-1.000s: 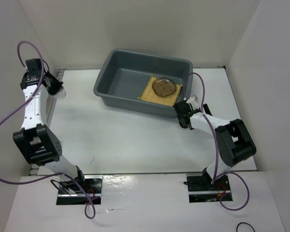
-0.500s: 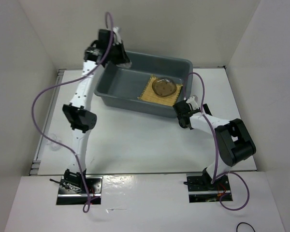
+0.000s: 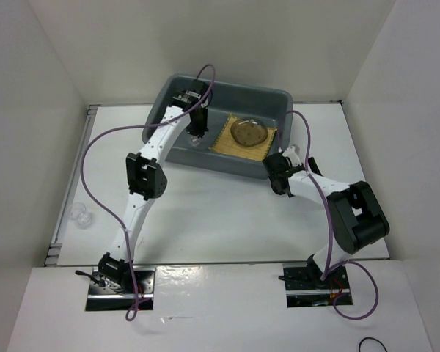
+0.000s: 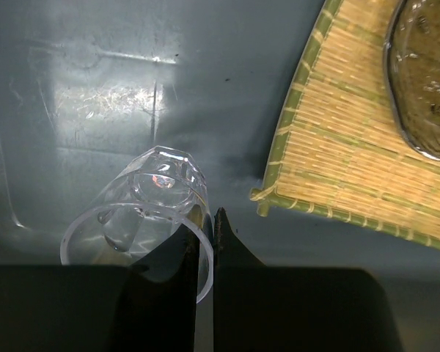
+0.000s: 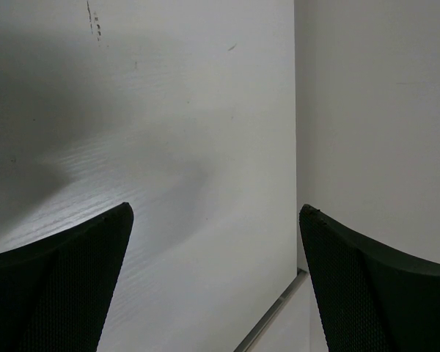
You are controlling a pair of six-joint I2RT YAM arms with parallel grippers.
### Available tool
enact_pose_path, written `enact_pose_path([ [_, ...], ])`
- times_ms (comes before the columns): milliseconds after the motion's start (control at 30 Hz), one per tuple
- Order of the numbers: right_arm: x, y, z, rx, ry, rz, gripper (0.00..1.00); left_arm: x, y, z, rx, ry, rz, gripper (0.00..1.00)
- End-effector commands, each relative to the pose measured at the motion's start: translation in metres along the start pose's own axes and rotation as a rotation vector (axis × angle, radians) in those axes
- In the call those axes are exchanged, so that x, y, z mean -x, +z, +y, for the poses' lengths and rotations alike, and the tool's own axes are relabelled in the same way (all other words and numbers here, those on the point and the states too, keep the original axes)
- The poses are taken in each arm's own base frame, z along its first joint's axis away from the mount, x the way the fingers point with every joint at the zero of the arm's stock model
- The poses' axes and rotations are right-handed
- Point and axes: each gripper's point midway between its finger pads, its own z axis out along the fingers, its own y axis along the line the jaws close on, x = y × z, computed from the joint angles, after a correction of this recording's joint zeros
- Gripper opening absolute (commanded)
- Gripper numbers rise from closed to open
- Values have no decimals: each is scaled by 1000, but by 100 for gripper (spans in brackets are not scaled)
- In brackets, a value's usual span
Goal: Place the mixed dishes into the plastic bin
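Left tool point(image 4: 207, 220) clamps cup point(image 4: 143, 213) by its rim wall, inside bin point(image 4: 95, 73) beside mat point(image 4: 352, 132) | cup likely light, slick, brittle: rim pinch adequate, release low | right tool point(image 5: 214, 211) spread wide, near surface point(image 5: 169, 110).

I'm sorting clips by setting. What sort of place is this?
Probably a robotics test cell: white panel walls box in the table, left arm and right arm are bolted at its near edge, dishes sit in a plastic bin.
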Motion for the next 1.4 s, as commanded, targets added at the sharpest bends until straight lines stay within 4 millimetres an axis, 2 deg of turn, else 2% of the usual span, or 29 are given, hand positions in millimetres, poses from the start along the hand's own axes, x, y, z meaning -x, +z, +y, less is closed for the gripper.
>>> enact_pose_path([
  [0,-1,-6,-2,8,-4,-10,98,7,-6,0,47,22,-43,5],
  [133,5,-16,8,29,-31,-49,98,0,4,10,105,16,-23,7],
  [167,9,-23,13,34,-38,-76,98,-2,8,13,119,18,-18,16],
  [267,11,-27,17,43,-49,-92,98,-10,17,15,130,22,10,30],
  [300,10,-27,19,52,-49,-91,98,-10,17,15,130,22,10,38],
  [400,10,-28,20,62,-50,-90,98,-13,17,13,142,32,14,46],
  [500,9,-28,21,69,-67,-85,98,-8,13,13,147,30,-7,47],
  [567,9,-28,21,69,-67,-85,98,3,-6,19,179,26,-47,52],
  [600,9,-28,21,69,-67,-85,98,19,-29,24,202,3,-110,54],
  [667,9,-28,21,69,-67,-85,98,42,-63,27,214,-18,-204,66],
  [700,7,-27,22,69,-75,-80,98,64,-105,26,197,-45,-305,82],
  [733,7,-27,22,69,-75,-80,98,76,-130,31,210,-65,-374,100],
  [800,6,-25,24,68,-84,-74,98,98,-180,38,218,-101,-503,100],
  [833,4,-24,26,66,-94,-68,98,109,-231,64,320,-196,-630,100],
  [867,4,-24,26,66,-95,-68,98,100,-250,83,404,-256,-648,100],
  [900,3,-23,26,55,-102,-64,98,98,-283,104,448,-309,-687,100],
  [967,2,-22,28,54,-99,-59,98,83,-288,138,592,-411,-672,100],
  [1000,2,-22,26,45,-99,-60,98,56,-279,153,646,-411,-585,100],
  [1033,2,-22,26,45,-99,-60,98,43,-274,173,669,-511,-567,100],
  [1067,2,-22,26,45,-99,-60,98,26,-260,178,624,-562,-492,100],
  [1100,1,-21,28,44,-107,-56,98,-13,-242,193,639,-595,-367,100],
  [1133,1,-21,28,44,-107,-56,98,-30,-226,210,584,-717,-297,100],
  [1167,1,-21,28,44,-107,-56,98,-49,-235,218,569,-762,-287,100],
  [1200,1,-21,28,44,-107,-56,98,-96,-211,231,634,-769,-169,100],
  [1233,1,-21,28,44,-107,-56,98,-106,-209,242,636,-819,-181,100],
  [1267,0,-19,29,44,-114,-51,98,-117,-221,242,600,-858,-208,100],
  [1300,0,-19,29,44,-114,-51,98,-131,-219,245,592,-875,-193,100],
  [1333,-1,-18,31,43,-122,-46,98,-135,-213,248,563,-906,-209,100],
  [1367,-3,-17,32,42,-130,-42,98,-165,-204,252,549,-922,-142,100],
])
